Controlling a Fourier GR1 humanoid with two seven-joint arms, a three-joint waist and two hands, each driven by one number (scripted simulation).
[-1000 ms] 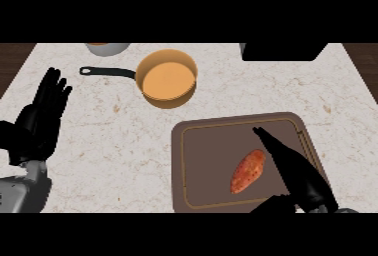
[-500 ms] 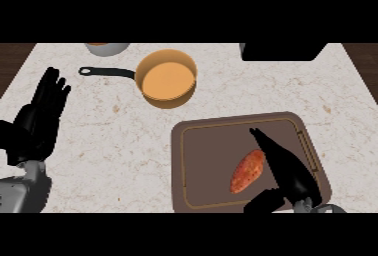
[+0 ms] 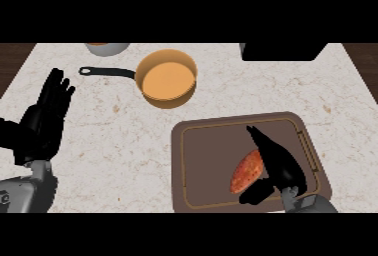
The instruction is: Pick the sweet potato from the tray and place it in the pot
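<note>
One sweet potato is seen lying on the brown tray, about midway across the tray's width, nearer its near edge than its far one. Its long axis is tilted: the near end points down-left toward the tray's near edge, and the far end points up-right toward the right hand. That hand is laid along the potato's right side, touching it, with straight fingers stretched toward the far edge and the thumb bent round below the potato's near end. No closed grasp can be made out; the hand is read as open against the potato.

Bare tray surface is left to the potato's left and beyond it, up to the raised rim. The tray sits at the counter's near right. Between tray and pot a strip of bare counter is seen. The pot stands far and left of the tray, its orange interior facing up, its black handle pointing left.

At the left edge the left hand is held open, fingers up, resting. A grey bowl and a black box are cut off at the far edge. No writing can be read.
</note>
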